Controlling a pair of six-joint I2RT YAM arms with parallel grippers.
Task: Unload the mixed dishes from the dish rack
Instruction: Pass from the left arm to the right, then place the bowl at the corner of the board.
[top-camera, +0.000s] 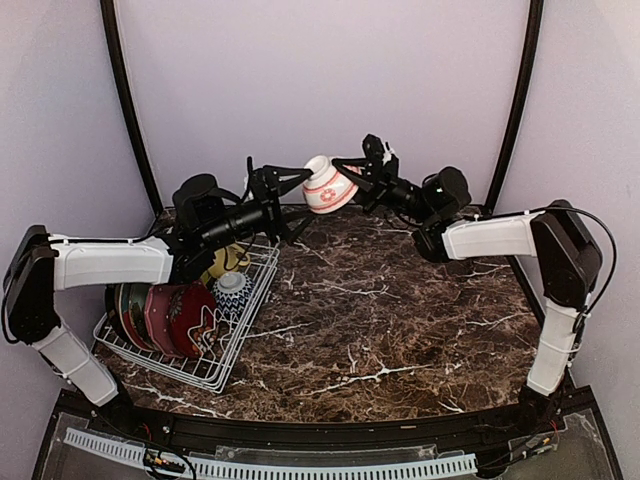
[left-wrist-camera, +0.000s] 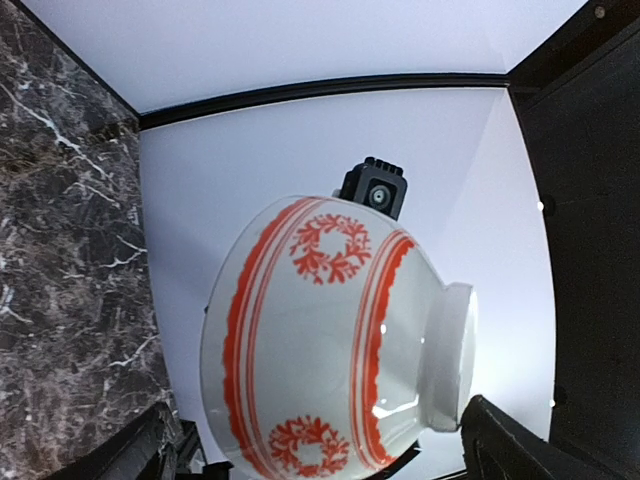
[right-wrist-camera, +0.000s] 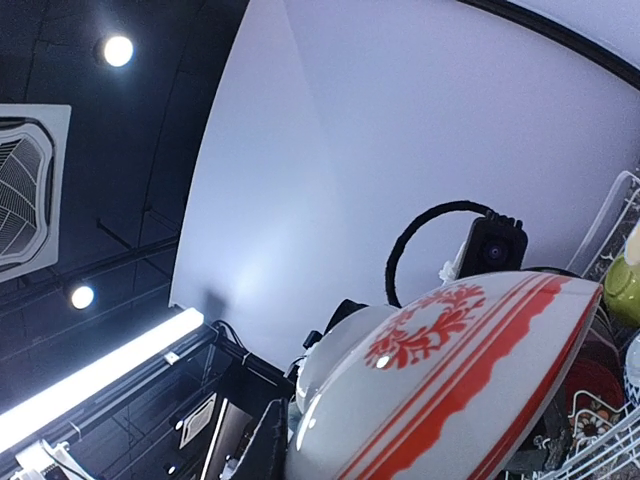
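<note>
A red-white patterned bowl (top-camera: 328, 186) hangs in the air above the table's back middle, between both grippers. My right gripper (top-camera: 353, 176) is shut on its rim; the bowl fills the lower right wrist view (right-wrist-camera: 450, 390), beside one finger (right-wrist-camera: 265, 440). My left gripper (top-camera: 300, 192) is open, its fingers spread either side of the bowl (left-wrist-camera: 330, 340), apart from it. The white wire dish rack (top-camera: 228, 352) stands at the left. It holds a lime-green bowl (top-camera: 224, 263), a blue-white bowl (top-camera: 232, 289), dark red plates (top-camera: 186, 318) and a red-teal plate (top-camera: 130, 308).
The dark marble table (top-camera: 380, 320) stretches right of the rack. Pale walls and black corner poles (top-camera: 128, 100) close in the back and sides. The left arm reaches over the rack's far end.
</note>
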